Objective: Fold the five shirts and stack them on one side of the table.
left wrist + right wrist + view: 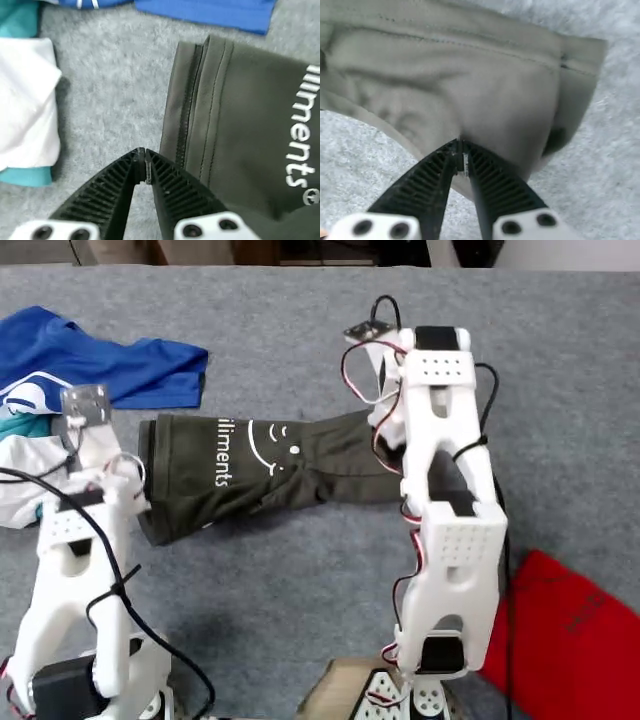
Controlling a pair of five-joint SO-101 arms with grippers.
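Note:
A dark olive shirt (pixel 260 465) with white print lies folded lengthwise across the middle of the grey table (pixel 560 360), narrowing toward its right end. My right gripper (pixel 461 151) is shut on the edge of the olive shirt (pixel 470 85), and the cloth puckers at its tips. My left gripper (pixel 143 159) is shut just beside the hemmed left edge of the olive shirt (pixel 240 115), with no cloth seen between its fingers. In the high view the left gripper (pixel 138 498) sits at the shirt's left end.
A blue shirt (pixel 110 360) lies crumpled at the back left. A white shirt (pixel 20 480) and a teal one (pixel 25 425) lie by the left edge. A red shirt (pixel 570 640) lies at the front right. Open table stretches along the back right.

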